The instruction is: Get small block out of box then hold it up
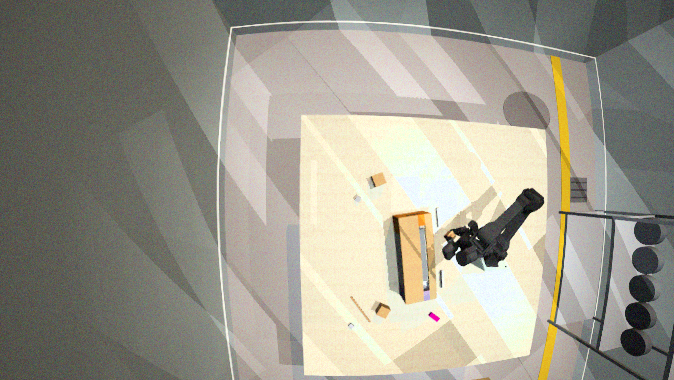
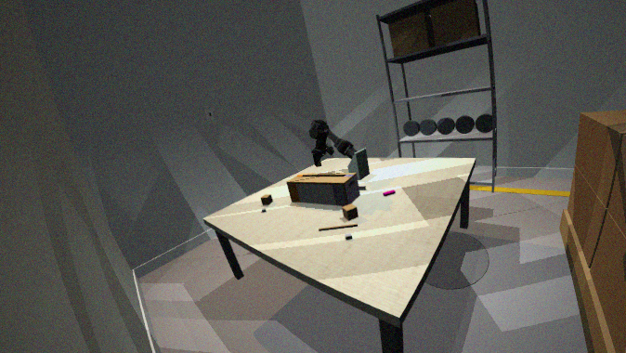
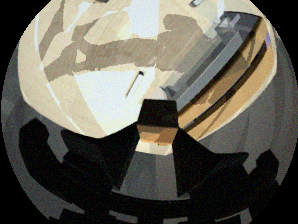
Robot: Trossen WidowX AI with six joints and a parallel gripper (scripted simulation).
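The wooden box [image 1: 412, 260] [image 2: 320, 191] [image 3: 250, 57] stands upright on the table [image 1: 340, 250] [image 2: 288, 232]. Its long slot and grey inner shelf show on the arm's side, between an orange end [image 1: 421, 220] and a purple end [image 1: 426, 296]. My gripper [image 1: 451, 235] [image 3: 157, 125] is shut on the small wooden block [image 1: 450, 234] [image 3: 158, 132]. It holds the block in the air on the arm's side of the box, with a gap to it in the overhead view. In the exterior view the block cannot be made out against the dark arm.
Two loose wooden cubes [image 1: 378, 180] [image 1: 382, 310] and a thin stick [image 1: 360, 309] lie beyond the box. A magenta piece [image 1: 434, 316] [image 2: 389, 192] lies off its purple end. Dark bars [image 1: 436, 217] [image 1: 441, 278] lie along its arm side. A grey panel [image 2: 360, 163] stands near the arm.
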